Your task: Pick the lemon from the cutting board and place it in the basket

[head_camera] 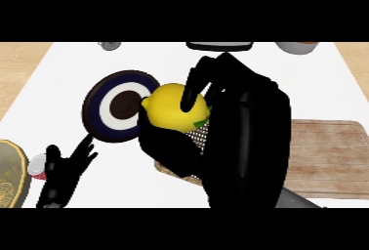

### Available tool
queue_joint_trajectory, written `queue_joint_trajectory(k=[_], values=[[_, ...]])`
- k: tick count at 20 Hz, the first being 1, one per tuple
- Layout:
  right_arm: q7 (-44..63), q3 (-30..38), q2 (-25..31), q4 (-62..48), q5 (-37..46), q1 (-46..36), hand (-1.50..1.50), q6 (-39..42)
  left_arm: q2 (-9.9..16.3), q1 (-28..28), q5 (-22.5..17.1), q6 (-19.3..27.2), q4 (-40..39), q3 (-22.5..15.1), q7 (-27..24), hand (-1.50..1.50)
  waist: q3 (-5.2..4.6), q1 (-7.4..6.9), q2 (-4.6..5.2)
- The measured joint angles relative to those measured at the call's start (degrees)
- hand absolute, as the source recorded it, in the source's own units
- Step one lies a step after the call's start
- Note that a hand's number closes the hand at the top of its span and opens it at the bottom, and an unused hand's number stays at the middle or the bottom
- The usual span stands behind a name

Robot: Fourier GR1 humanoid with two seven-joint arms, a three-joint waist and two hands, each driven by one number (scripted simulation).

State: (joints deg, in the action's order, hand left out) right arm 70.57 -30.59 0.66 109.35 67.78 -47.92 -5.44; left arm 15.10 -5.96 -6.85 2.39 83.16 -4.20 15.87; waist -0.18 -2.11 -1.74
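Note:
A yellow lemon [172, 106] is held up close to the view by my right hand [241, 132], whose fingers and thumb curl round it. Below the lemon and hand, a mesh-walled basket [197, 136] shows only in part, with its lower edge near the middle of the counter. The wooden cutting board [328, 156] lies at the right, with nothing on its visible part. My left hand [63, 171] rests open at the lower left, fingers up.
A dark blue and white plate [119, 105] stands left of the lemon. A gold-rimmed round object [10, 176] sits at the left edge with a small red item [36, 168] beside it. Small containers [110, 46] line the far edge of the white counter.

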Motion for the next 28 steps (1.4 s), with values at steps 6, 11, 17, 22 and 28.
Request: queue_joint_trajectory(k=[6,11,17,22,28], values=[[0.5,5.5,0.0,-5.4,-1.9,-7.4,1.50,2.9,0.2,0.0,-0.1,-0.2,0.2,0.2,0.0,0.00,0.09,0.05,0.36],[0.6,9.3,0.0,-10.8,-4.2,-12.6,1.50,4.0,0.0,0.0,0.1,-0.1,0.2,0.3,-0.3,0.00,0.23,0.05,0.74],[0.5,13.3,-0.1,-15.2,-6.7,-15.0,1.50,2.1,-0.5,0.2,0.7,0.4,0.3,0.1,-0.5,0.00,0.40,-0.16,1.16],[0.3,14.6,-0.1,-16.0,-8.0,-13.9,1.50,-1.1,-0.5,-0.1,0.6,0.2,0.7,0.4,-0.6,0.00,0.47,-0.06,1.26],[0.0,12.3,-0.2,-15.4,-8.2,-9.7,1.50,-5.2,0.1,-0.3,-0.1,-0.6,0.6,1.4,-0.6,0.00,0.45,0.43,1.32]])
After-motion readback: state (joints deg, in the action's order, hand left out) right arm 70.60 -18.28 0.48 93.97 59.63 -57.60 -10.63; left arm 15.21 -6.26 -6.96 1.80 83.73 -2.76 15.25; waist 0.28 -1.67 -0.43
